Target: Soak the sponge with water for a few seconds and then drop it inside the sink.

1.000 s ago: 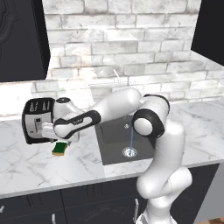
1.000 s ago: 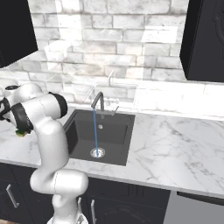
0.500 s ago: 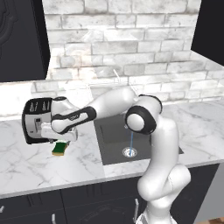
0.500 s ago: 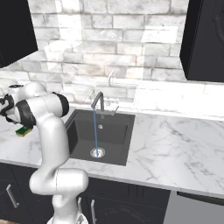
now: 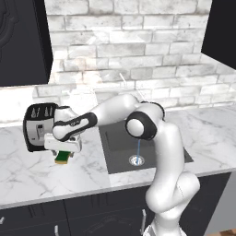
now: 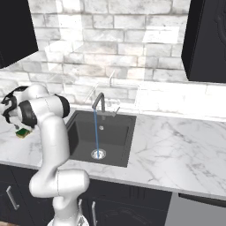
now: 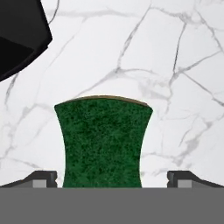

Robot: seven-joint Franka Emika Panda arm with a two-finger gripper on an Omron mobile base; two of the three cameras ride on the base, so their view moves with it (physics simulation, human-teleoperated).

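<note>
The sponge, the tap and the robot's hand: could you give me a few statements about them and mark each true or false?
1. The sponge lies green side up on the marble counter. True.
2. Water runs from the tap into the sink. True.
3. The gripper is clamped shut on the sponge. False: its fingers stand open on either side of it.
4. The sponge sits inside the sink. False: it lies on the counter beside the toaster.

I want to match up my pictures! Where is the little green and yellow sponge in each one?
Left base view: sponge at left, on the counter before the toaster, under the open gripper.
Right base view: sponge at far left edge.
Hand view: sponge at bottom centre.
Shared landmark: white marble counter.
</note>
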